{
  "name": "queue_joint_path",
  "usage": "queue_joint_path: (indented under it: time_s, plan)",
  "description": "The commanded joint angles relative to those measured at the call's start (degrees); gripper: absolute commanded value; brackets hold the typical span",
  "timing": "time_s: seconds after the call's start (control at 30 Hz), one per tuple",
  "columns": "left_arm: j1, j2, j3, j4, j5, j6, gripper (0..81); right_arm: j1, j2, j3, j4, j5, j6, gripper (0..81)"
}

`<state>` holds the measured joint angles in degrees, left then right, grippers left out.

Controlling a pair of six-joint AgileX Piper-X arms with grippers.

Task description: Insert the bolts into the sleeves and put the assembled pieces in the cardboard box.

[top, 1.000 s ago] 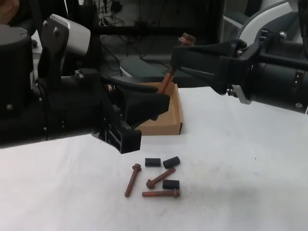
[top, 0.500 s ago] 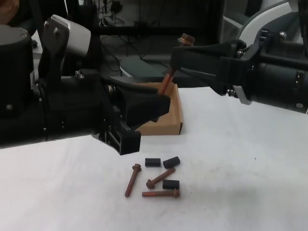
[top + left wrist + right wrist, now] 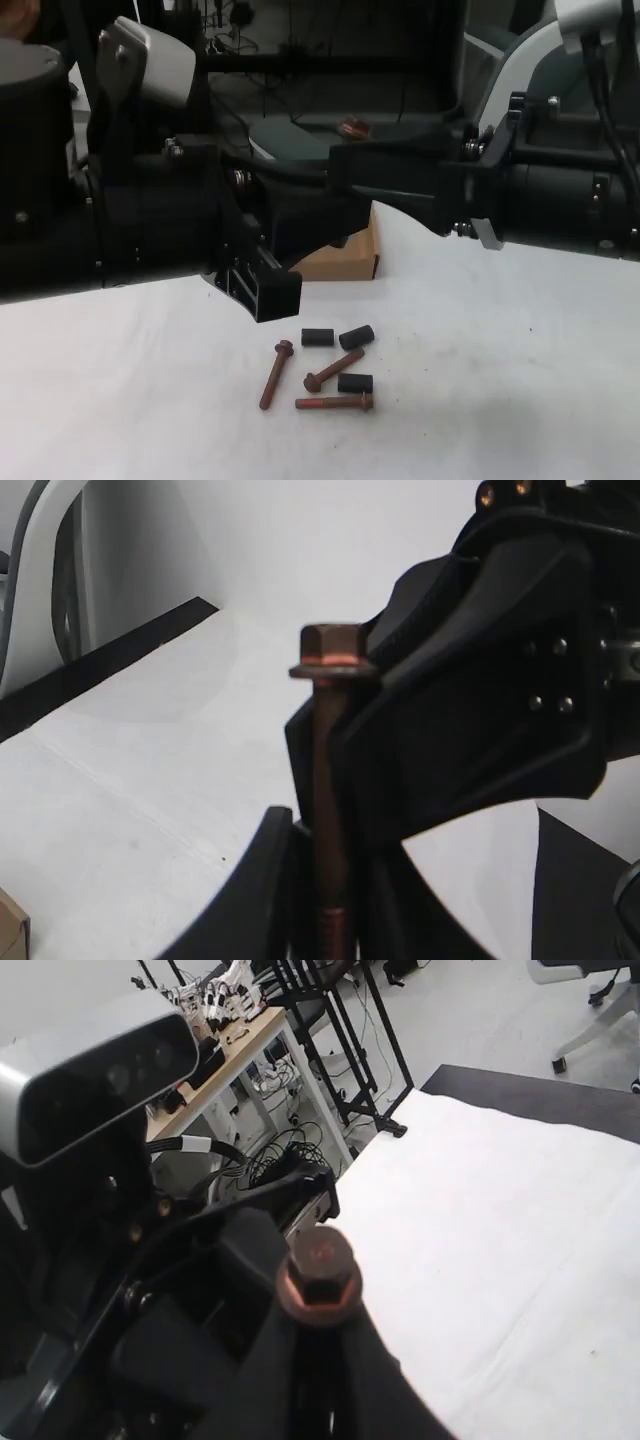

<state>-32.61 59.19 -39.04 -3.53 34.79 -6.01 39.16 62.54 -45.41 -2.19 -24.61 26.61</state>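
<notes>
Above the cardboard box (image 3: 345, 262) the two arms meet. My right gripper (image 3: 318, 1335) is shut on a rusty bolt (image 3: 333, 740), hex head (image 3: 318, 1277) upward. The bolt's shaft runs down between the close-set fingers of my left gripper (image 3: 330, 830), which is shut on a black sleeve that is mostly hidden. In the high view the bolt head (image 3: 352, 126) peeks above the right gripper (image 3: 345, 170), which overlaps the left gripper (image 3: 330, 215). Three more bolts (image 3: 273, 375) and three black sleeves (image 3: 317, 337) lie loose on the white table in front.
The loose pile sits just in front of the box; one bolt (image 3: 334, 403) lies crosswise nearest the front, beside a sleeve (image 3: 355, 383). White cloth (image 3: 500, 380) stretches free to the right and left. Both arm bodies hang over the table's back half.
My right gripper has moved left and down with the bolt. The bolt's head has dropped toward the left gripper. The left arm has barely shifted.
</notes>
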Motion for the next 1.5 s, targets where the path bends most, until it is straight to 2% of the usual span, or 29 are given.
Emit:
queue_joint_path:
  time_s: [0.0, 0.47, 0.63, 1.23, 1.47]
  plan:
    - [-0.17, 0.00, -0.72, -1.89, 0.46, -0.21, 1.7, -0.02, 0.32, -0.09, 1.10, -0.22, -1.31, 0.6]
    - [-0.12, 0.00, -0.72, 1.18, 0.46, -0.03, 1.7, -0.14, 0.32, -0.85, 2.19, -1.40, -2.57, 0.6]
    - [-0.12, 0.00, -0.72, 6.45, 0.31, 4.21, 1.7, -0.46, 0.32, -2.71, 2.57, -0.94, -3.42, 0.6]
    - [-0.12, 0.00, -0.72, 7.62, -0.99, 4.94, 1.7, -0.86, 0.32, -3.78, 5.23, 1.56, -5.14, 0.6]
    - [-0.12, 0.00, -0.72, 9.58, -2.34, 6.01, 1.7, -3.03, 0.32, -3.78, 6.40, 2.02, -5.39, 0.6]
